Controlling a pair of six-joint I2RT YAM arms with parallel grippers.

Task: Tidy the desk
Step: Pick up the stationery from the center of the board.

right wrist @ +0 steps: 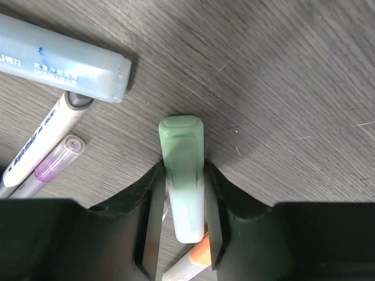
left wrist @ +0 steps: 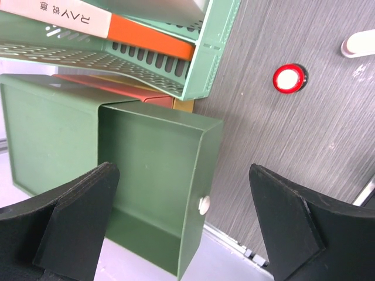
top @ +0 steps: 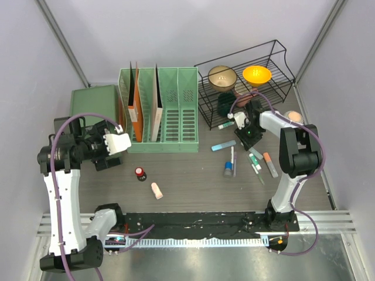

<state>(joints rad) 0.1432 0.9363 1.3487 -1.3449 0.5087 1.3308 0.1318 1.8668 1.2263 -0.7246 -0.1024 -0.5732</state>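
on the far side of the desk (top: 193, 175), seen from above, stand a green file rack (top: 161, 108) and a black wire rack (top: 246, 88), with pens and markers lying loose on the wood in front of the wire rack. the right gripper (top: 246, 130) is down among that scatter. the left gripper (top: 117, 142) hangs by the file rack's front left corner, well apart from a small red-capped bottle (top: 140, 172).

in the left wrist view, the fingers are spread wide with nothing between them. below them lies a green box (left wrist: 152, 158), just beside the file rack.

in the right wrist view, the two fingers press against either side of a green highlighter (right wrist: 181, 146) that lies flat on the desk, gripping it about where cap meets barrel. an orange marker (right wrist: 196, 257) lies right at the highlighter's near end, close to one fingertip — whether it touches, i cannot tell. a blue-grey marker (right wrist: 64, 55) and a white pen (right wrist: 41, 146) lie near on the left.

what could go wrong, as i judge it: the barrel is smooth and rounded and the cap end sticks out beyond the fingers, so on a lift it may swivel or slip free. the orange marker sits close enough to be snagged and dragged along — or flicked into its neighbours.
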